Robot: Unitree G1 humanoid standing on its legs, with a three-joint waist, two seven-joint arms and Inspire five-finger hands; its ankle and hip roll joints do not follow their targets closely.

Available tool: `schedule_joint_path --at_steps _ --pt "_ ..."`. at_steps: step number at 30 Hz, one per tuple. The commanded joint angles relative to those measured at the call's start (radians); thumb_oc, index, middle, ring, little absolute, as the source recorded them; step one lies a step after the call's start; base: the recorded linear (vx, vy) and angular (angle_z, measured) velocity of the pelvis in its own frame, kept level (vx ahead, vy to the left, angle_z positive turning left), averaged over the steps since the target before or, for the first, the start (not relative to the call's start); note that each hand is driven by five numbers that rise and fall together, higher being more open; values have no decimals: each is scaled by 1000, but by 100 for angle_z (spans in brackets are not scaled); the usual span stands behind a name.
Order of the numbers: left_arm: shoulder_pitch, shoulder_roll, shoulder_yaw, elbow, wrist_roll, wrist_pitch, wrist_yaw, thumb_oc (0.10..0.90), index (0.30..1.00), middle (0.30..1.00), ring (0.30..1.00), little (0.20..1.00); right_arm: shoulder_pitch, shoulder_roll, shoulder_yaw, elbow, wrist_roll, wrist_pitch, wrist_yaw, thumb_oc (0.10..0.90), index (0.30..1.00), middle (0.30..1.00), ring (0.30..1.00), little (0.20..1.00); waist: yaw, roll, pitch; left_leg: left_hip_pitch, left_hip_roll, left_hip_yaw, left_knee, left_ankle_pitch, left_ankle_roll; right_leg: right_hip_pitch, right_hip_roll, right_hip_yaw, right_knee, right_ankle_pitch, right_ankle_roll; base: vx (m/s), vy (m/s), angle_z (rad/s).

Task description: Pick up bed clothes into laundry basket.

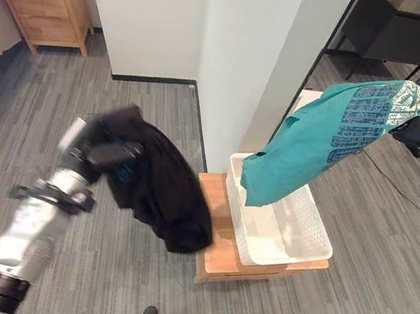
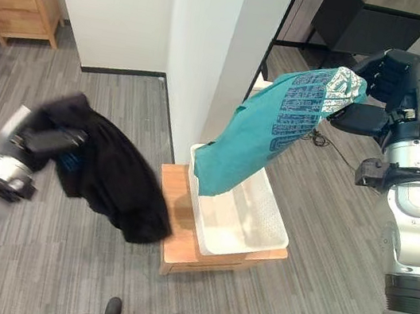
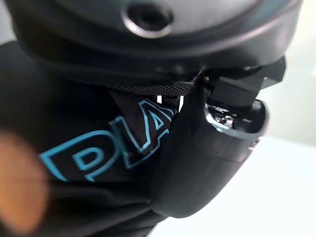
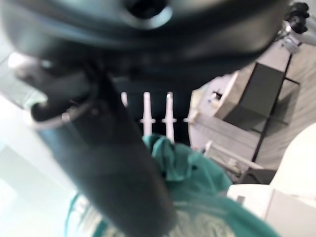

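We are at the carrying step, with a garment in each hand and neither yet in the basket. Our right hand (image 2: 394, 95) has its fingers curled tight on the top of the teal garment (image 2: 266, 134), which hangs slanting down so that its lower end dips over the far left corner of the white laundry basket (image 2: 261, 238). The basket sits on a low wooden stand (image 2: 173, 235), toward its right edge. Our left hand (image 1: 106, 152) is clamped on the black garment (image 1: 168, 190), which dangles above the floor just beside the left edge of the stand, well short of the basket. Next, we judge, the right hand should move over the middle of the basket, lower and let go, then the left should swing across and do likewise.
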Motion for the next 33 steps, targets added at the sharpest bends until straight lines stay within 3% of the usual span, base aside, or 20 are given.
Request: schedule_joint_path --at_steps 1,2,3,6,15,24,33 --pt "-280 16 -136 -55 11 -215 13 400 300 300 300 300 -166 -70 75 6 30 -75 -20 400 300 300 300 300 -10 0 -201 -48 24 19 33 -60 -43 -68 -3 5 107 -125 59 9 36 8" --pt "-346 54 -178 -31 16 -220 17 400 300 300 300 300 -178 -65 89 16 33 -72 -23 400 300 300 300 300 -11 2 -200 -46 24 21 31 -58 -43 -67 -4 6 106 -123 61 16 72 0" --pt "-517 115 -279 50 20 -237 47 400 300 300 300 300 -210 -58 138 31 34 -66 -21 400 300 300 300 300 -16 12 -203 -42 22 28 26 -56 -42 -70 -8 8 103 -116 70 10 49 2" --pt "-623 97 -331 129 13 -248 84 400 300 300 300 300 -237 -45 188 62 33 -54 -16 400 300 300 300 300 -16 15 -201 -38 19 36 21 -56 -40 -71 -13 9 99 -109 76 10 46 -4" --pt "-700 11 -326 217 -2 -257 162 400 300 300 300 300 -297 -20 296 150 -46 1 -15 400 300 300 300 300 -12 13 -191 -41 13 46 15 -60 -35 -76 -24 14 94 -102 83 13 35 -12" --pt "-711 -3 -333 211 8 -259 169 400 300 300 300 300 -320 -10 364 220 -123 39 11 400 300 300 300 300 -6 16 -176 -49 3 37 12 -62 -30 -80 -34 7 92 -100 88 12 21 2" --pt "-720 -12 -367 177 11 -253 156 400 300 300 300 300 -353 80 451 333 -192 78 37 400 300 300 300 300 15 34 -127 -78 -5 23 12 -53 -31 -104 -42 -9 98 -103 86 -20 11 4"
